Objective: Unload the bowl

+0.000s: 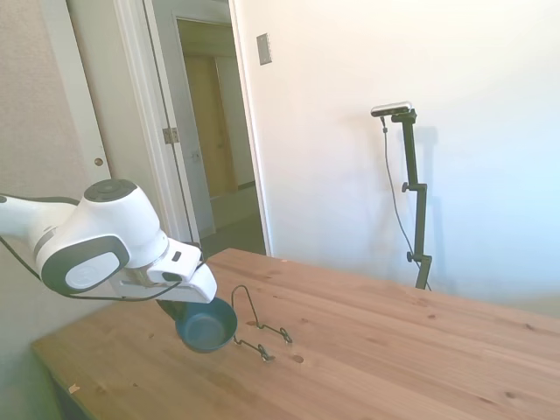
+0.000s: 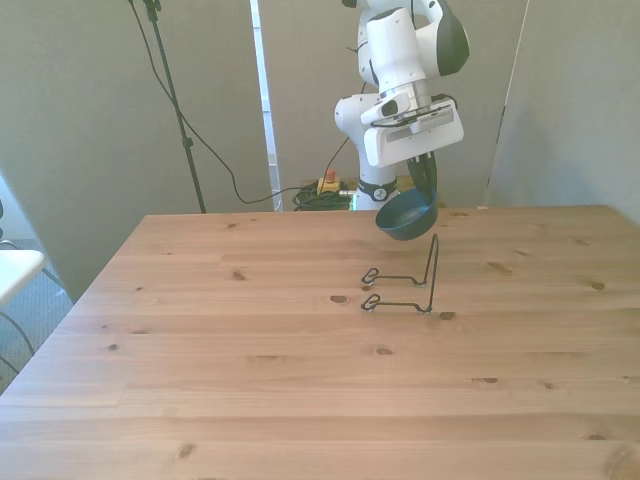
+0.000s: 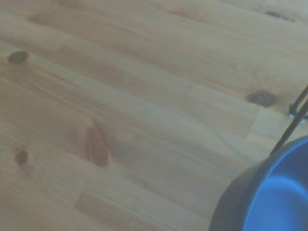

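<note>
The view is soft and slightly out of focus. Pale wooden bench [image 3: 144,86] planks fill most of it, their grain and seams running on a slant across the picture. Several dark knots [image 3: 261,98] dot the wood, well apart from one another, and a reddish-brown grain mark [image 3: 96,147] sits among them. Part of a round blue bowl [image 3: 269,202] is cut off by the frame's edge: its outer wall looks dark, its inside a brighter blue. Two thin black rods of a wire rack [image 3: 291,124] rise beside the bowl's rim, close to one knot. Whether rods and bowl touch cannot be told.
</note>
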### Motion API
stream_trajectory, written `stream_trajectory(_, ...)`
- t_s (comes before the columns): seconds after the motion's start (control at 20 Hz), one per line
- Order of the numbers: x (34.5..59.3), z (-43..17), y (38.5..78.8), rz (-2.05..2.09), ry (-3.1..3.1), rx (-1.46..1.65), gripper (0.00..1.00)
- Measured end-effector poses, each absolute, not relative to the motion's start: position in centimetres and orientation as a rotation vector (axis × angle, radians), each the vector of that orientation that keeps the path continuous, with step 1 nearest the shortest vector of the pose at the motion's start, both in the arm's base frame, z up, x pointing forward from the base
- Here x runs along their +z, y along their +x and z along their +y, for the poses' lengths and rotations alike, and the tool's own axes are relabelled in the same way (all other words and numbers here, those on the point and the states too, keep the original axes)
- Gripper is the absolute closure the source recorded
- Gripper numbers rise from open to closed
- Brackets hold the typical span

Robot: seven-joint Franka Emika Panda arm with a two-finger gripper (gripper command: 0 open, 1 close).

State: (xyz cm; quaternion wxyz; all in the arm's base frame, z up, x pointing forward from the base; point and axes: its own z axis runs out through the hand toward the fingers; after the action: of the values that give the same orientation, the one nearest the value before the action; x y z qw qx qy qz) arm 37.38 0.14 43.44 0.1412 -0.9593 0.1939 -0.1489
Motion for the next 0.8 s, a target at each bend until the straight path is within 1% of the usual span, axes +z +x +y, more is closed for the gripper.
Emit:
stream_trajectory(0.35, 39.1, 0.0, 38.3, 0.763, -2.856, -0.274, 1.0)
stream_trajectory(0.55, 38.1, -0.2, 39.4, 0.82, -2.88, -0.247, 1.0)
stream_trajectory(0.6, 38.0, -0.3, 39.7, 0.845, -2.893, -0.247, 0.0)
stream_trajectory(0.8, 36.8, -0.9, 40.7, 1.024, -2.969, -0.255, 0.0)
